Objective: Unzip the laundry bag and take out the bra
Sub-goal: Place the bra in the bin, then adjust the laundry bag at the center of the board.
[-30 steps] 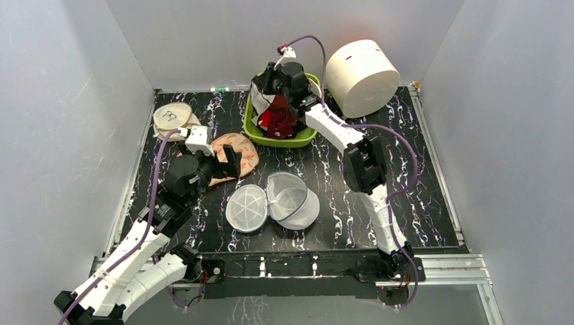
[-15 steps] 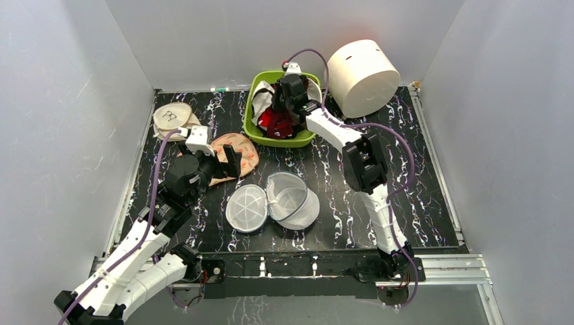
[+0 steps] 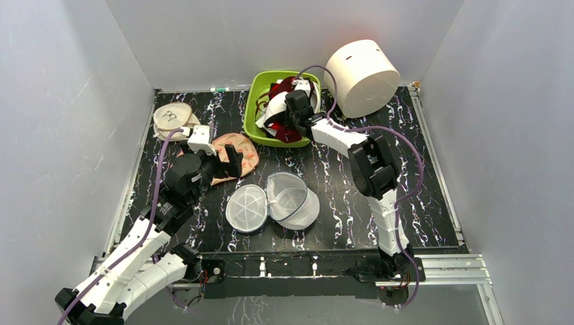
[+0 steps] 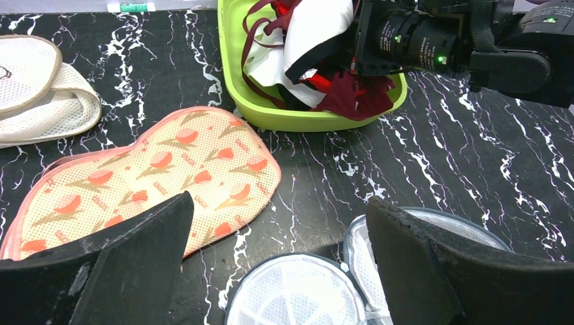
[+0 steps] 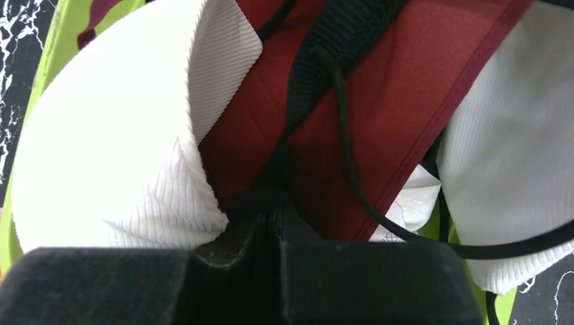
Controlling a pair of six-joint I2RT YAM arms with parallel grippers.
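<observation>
The laundry bag (image 3: 296,200) lies unzipped at the table's middle, with its round mesh lid (image 3: 246,208) folded flat to its left. The lid also shows in the left wrist view (image 4: 298,298). The dark red bra (image 3: 287,133) with white cup linings lies in the green tub (image 3: 256,95). My right gripper (image 3: 292,112) is down in the tub. In the right wrist view it (image 5: 277,213) is shut on the bra (image 5: 406,88) at its black strap. My left gripper (image 4: 279,203) is open and empty, above the table between the floral pouch and the bag.
A big solid white cylinder (image 3: 362,76) lies at the back right beside the tub. A peach floral pouch (image 4: 149,176) lies under my left gripper. A white mesh pouch (image 3: 170,118) is at the back left. Grey walls stand on three sides.
My right gripper has sunk lower in the tub and shifted right. The garments there have turned, so white cup linings now show. The left arm has barely moved.
</observation>
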